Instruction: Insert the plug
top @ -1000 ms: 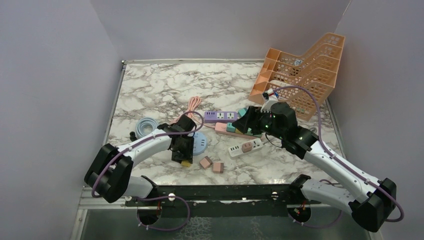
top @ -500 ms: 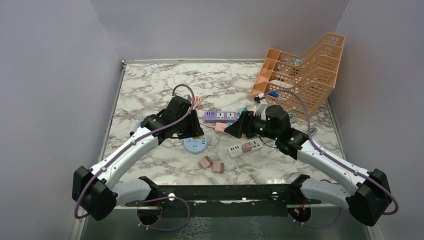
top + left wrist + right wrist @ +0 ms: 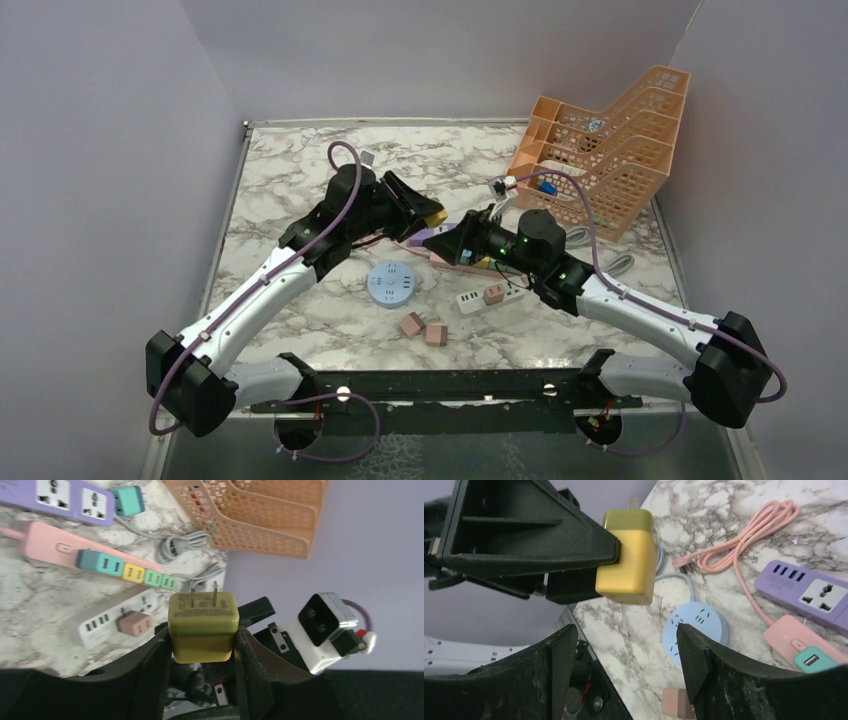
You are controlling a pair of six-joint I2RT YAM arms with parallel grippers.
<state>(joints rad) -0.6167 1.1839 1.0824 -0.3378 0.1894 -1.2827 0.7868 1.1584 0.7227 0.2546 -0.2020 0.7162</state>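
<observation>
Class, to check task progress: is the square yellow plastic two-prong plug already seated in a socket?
No, the left gripper holds the yellow plug aloft, prongs bare.

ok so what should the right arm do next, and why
Probably ease the right gripper forward around the yellow plug. Its jaws stand open and aimed at the plug, which the left gripper clamps by its body, held above the table with prongs free, so a handover looks likely.

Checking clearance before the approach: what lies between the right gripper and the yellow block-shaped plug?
Nothing: the right wrist view shows open air between the right gripper and the yellow block-shaped plug.
</observation>
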